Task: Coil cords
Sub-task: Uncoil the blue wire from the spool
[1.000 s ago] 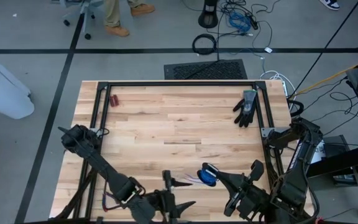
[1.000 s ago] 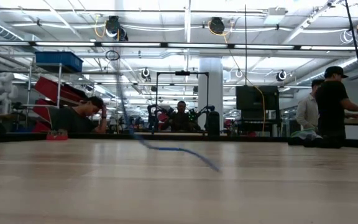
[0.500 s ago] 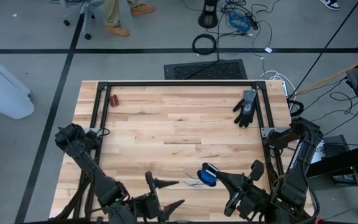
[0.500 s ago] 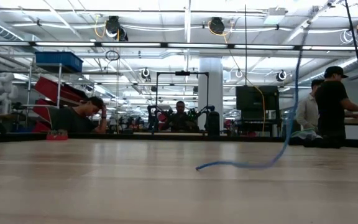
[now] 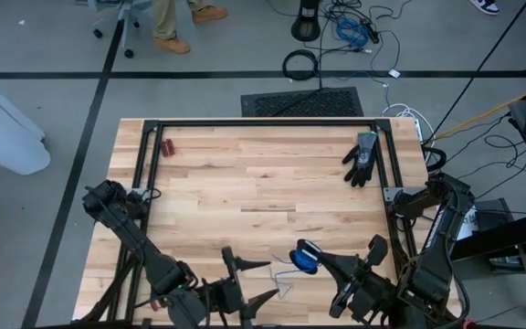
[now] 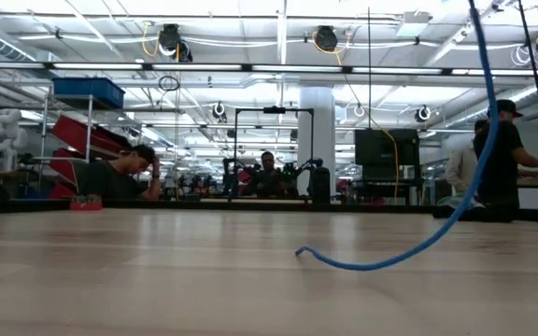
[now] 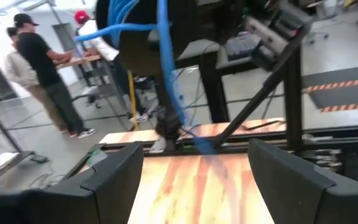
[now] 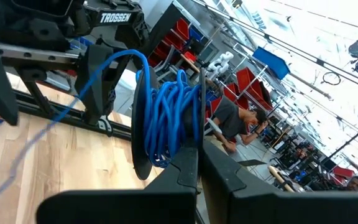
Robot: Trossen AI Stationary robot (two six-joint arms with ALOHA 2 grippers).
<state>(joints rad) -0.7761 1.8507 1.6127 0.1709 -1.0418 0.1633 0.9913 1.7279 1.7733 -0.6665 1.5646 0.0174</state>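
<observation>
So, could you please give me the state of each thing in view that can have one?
cord: mostly coiled, pinched in the right gripper; loose tail hangs down, its end on the table
right gripper: shut on the cord, at the table's near edge
left gripper: open, empty, beside the tail
black glove: lying flat, far right corner
red-handled pliers: lying untouched, far left corner
</observation>
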